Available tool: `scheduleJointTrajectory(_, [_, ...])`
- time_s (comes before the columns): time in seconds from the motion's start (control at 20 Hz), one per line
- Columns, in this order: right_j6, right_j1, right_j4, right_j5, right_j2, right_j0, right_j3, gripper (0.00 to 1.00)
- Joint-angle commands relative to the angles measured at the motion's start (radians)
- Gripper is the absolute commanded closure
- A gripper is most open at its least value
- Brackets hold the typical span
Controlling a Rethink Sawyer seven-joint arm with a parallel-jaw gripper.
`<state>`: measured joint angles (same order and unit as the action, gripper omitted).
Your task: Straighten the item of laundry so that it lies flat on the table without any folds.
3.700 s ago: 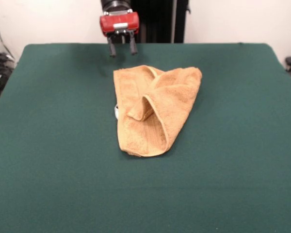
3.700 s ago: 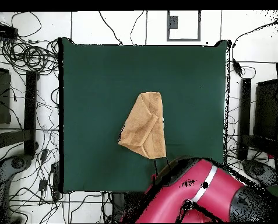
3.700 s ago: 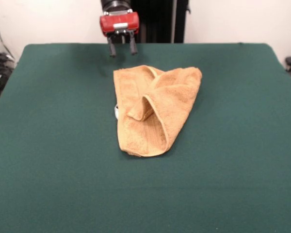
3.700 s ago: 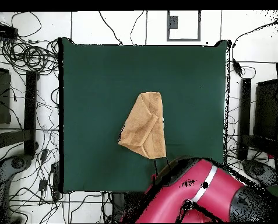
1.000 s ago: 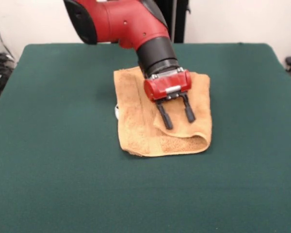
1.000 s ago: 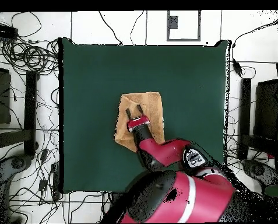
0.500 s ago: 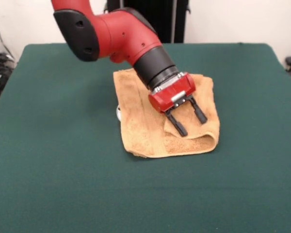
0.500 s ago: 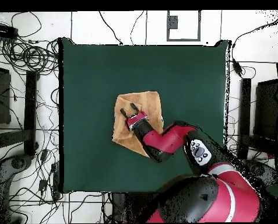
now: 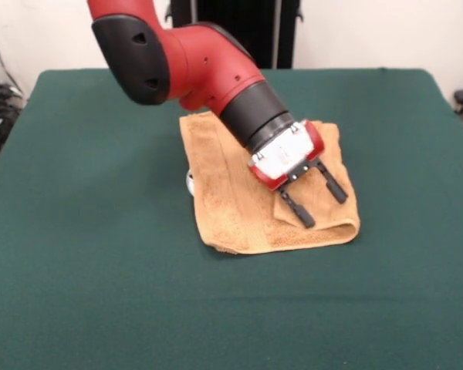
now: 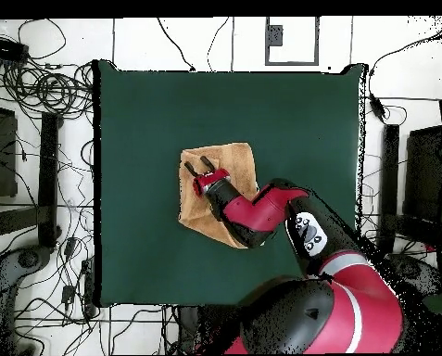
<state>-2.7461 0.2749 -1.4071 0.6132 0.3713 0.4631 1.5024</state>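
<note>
I have one towel [image 9: 239, 204] in sight, a golden-tan terry cloth with a nubby looped pile, lying a little past the middle of the table [image 9: 85, 293] toward the robot. It is not flat: the cloth is doubled over on itself, and the right-hand edge in the front view is a soft rounded fold that bulges up at the corner nearest the front camera. A denser woven band runs front to back across the towel. A small white tag [image 9: 190, 179] peeks out from under the towel's left edge in the front view. From overhead the towel [image 10: 238, 159] reads as a rough, skewed square.

One gripper [image 9: 319, 197], red-bodied with a silver face plate, is tilted over the towel's right half. Its two slim black fingers [image 9: 296, 208] stand spread apart with tan cloth visible between them, and I see nothing pinched between them; whether the tips touch the pile I cannot tell. Behind it is a black wrist collar and the glossy red arm [image 9: 193, 58].

The table top is a single dark green felt-like sheet, matte and even, rectangular. Around it, overhead, I see pale floor [image 10: 39, 139] strewn with many black cables [image 10: 44, 88]. Behind the table stands a plain light wall [image 9: 370, 35].
</note>
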Motion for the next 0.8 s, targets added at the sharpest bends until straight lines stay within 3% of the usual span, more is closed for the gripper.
scheduleJointTrajectory(0.05, [-0.239, -0.118, 0.040, -0.035, 0.123, -0.081, -0.092, 0.00])
scheduleJointTrajectory(0.15, [-0.266, -0.122, 0.018, -0.025, 0.120, -0.088, -0.104, 0.00])
scheduleJointTrajectory(0.4, [-0.232, -0.165, 0.075, -0.003, 0.115, -0.083, -0.127, 0.00])
scheduleJointTrajectory(0.75, [-0.370, -0.161, 0.015, -0.036, 0.120, -0.098, -0.135, 0.00])
scheduleJointTrajectory(0.8, [-0.353, -0.177, 0.045, -0.026, 0.125, -0.090, -0.131, 0.00])
